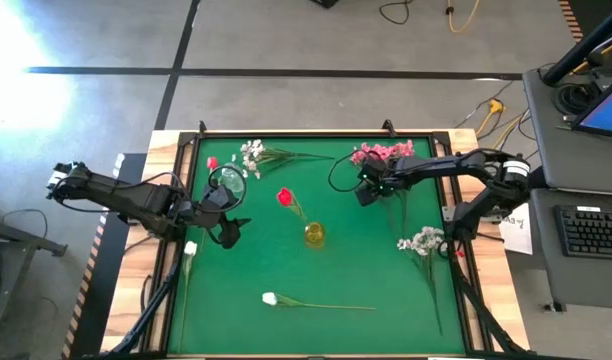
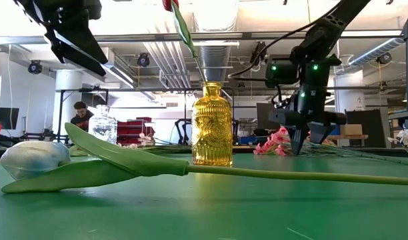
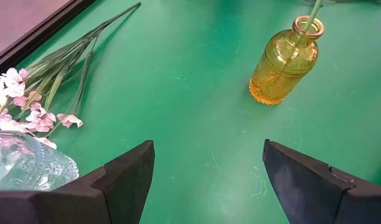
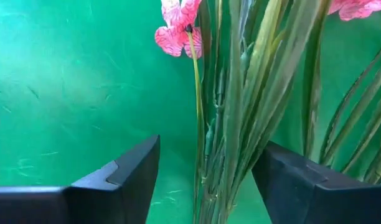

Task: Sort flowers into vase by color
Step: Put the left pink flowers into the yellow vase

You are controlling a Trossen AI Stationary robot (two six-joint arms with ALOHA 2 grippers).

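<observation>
A pink blossom spray (image 1: 382, 152) lies at the far right of the green table, its green stems (image 4: 240, 124) running toward the near edge. My right gripper (image 4: 206, 162) points down over those stems, open, with one finger on either side of the bundle. A yellow vase (image 1: 314, 235) at mid table holds a red tulip (image 1: 284, 197). My left gripper (image 3: 209, 155) hangs open above the table beside a clear glass vase (image 1: 226, 183), with nothing between its fingers. My right gripper comes from above with its fingers across the pink spray's stems (image 4: 231, 155), which lie on the table between them. The bundle is close to one finger (image 4: 290, 180). I cannot tell whether that finger touches it.
A white-and-pink spray (image 1: 251, 155) and a red tulip (image 1: 212, 163) lie at the far left. Another white spray (image 1: 423, 242) lies at the right. One white tulip (image 1: 269, 298) lies near the front edge, and another (image 1: 190, 248) at the left edge.
</observation>
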